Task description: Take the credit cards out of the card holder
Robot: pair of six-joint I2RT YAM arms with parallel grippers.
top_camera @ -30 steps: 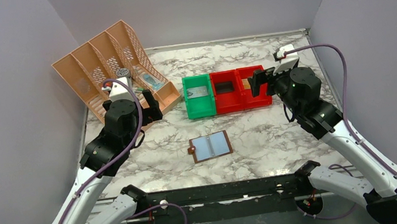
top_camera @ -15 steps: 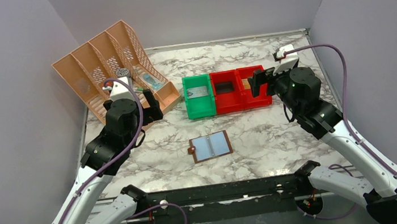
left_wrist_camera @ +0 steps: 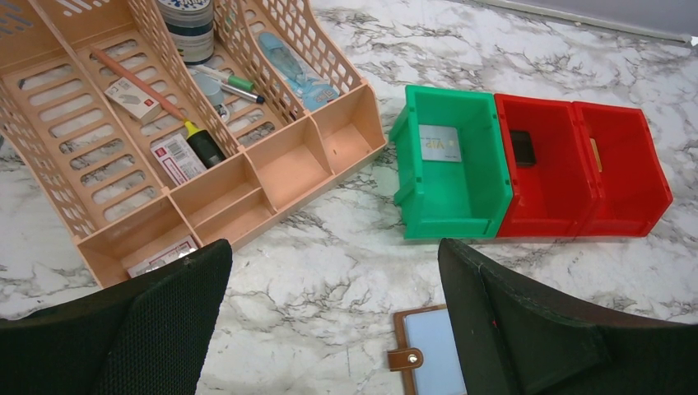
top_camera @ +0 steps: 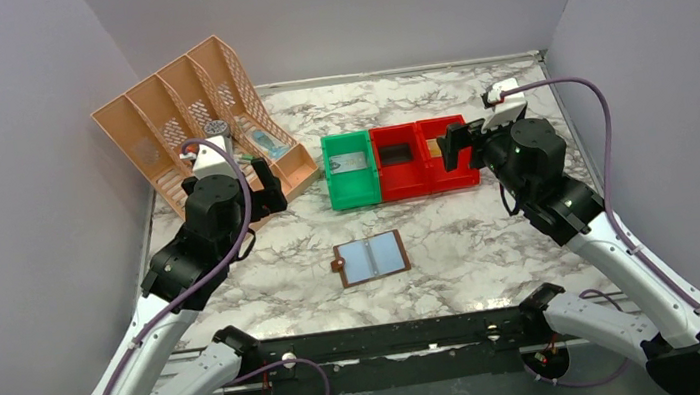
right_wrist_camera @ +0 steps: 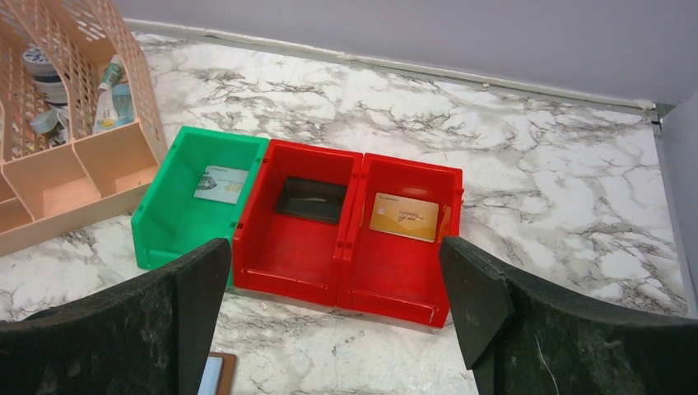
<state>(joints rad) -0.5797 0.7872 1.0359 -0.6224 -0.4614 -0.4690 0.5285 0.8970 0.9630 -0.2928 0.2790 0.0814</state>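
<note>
The card holder point(top_camera: 372, 257) lies open and flat on the marble table, near the middle front. It is brown, with a snap tab point(left_wrist_camera: 406, 359) on its left edge. Pale grey-blue surfaces fill both halves; I cannot tell the credit cards from the lining. Its corner shows in the left wrist view point(left_wrist_camera: 428, 354) and in the right wrist view point(right_wrist_camera: 216, 374). My left gripper point(top_camera: 265, 192) is open and empty, above the table to the holder's far left point(left_wrist_camera: 333, 251). My right gripper point(top_camera: 456, 149) is open and empty over the red bins point(right_wrist_camera: 333, 247).
A green bin point(top_camera: 356, 195) holds a pale card point(right_wrist_camera: 221, 183). The middle red bin point(top_camera: 403, 187) holds a dark card point(right_wrist_camera: 310, 198). The right red bin point(top_camera: 453, 179) holds a gold card point(right_wrist_camera: 404, 216). A peach desk organiser point(top_camera: 201, 125) with pens and small items stands back left.
</note>
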